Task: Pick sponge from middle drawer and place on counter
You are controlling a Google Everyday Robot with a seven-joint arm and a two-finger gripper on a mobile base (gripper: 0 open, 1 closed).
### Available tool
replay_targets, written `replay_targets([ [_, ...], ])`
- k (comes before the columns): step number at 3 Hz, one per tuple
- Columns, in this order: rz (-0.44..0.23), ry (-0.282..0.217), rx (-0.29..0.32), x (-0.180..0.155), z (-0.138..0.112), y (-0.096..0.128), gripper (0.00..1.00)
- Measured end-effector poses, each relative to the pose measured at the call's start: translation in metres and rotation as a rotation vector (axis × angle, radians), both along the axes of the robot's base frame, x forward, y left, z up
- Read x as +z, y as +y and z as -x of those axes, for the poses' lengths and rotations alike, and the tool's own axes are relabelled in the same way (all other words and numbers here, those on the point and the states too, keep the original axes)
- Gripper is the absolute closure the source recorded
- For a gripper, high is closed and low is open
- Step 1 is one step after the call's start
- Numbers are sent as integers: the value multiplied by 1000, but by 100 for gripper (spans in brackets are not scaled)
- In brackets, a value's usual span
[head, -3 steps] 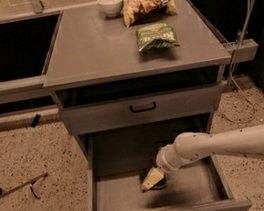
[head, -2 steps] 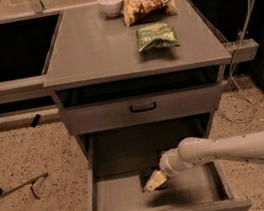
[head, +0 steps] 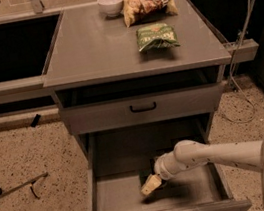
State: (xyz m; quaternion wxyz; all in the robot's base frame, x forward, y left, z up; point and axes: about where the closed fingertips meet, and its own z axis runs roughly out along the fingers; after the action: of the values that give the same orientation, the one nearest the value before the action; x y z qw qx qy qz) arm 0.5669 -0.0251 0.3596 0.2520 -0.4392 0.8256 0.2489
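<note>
The middle drawer [head: 103, 204] is pulled fully open below the cabinet, and its grey floor shows. My gripper [head: 150, 184] reaches in from the right on a white arm. Its pale yellowish tip hangs low over the middle of the drawer floor and casts a dark shadow under it. The sponge does not show clearly. A small dark patch right behind the gripper tip may be it, but I cannot tell. The counter [head: 91, 48] is the flat grey cabinet top above.
On the counter lie a green snack bag [head: 156, 36], a brown and yellow chip bag [head: 147, 2] and a white bowl [head: 110, 3]. The shallower drawer with a black loop handle [head: 143, 107] is shut just above the arm. A cable hangs at the right.
The gripper has moved down toward the drawer floor.
</note>
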Motion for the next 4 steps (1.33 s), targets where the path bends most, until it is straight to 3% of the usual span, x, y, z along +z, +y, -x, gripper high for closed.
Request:
replay_targets([
  [1, -12, 5, 17, -6, 0, 6, 0],
  [4, -12, 5, 17, -6, 0, 6, 65],
])
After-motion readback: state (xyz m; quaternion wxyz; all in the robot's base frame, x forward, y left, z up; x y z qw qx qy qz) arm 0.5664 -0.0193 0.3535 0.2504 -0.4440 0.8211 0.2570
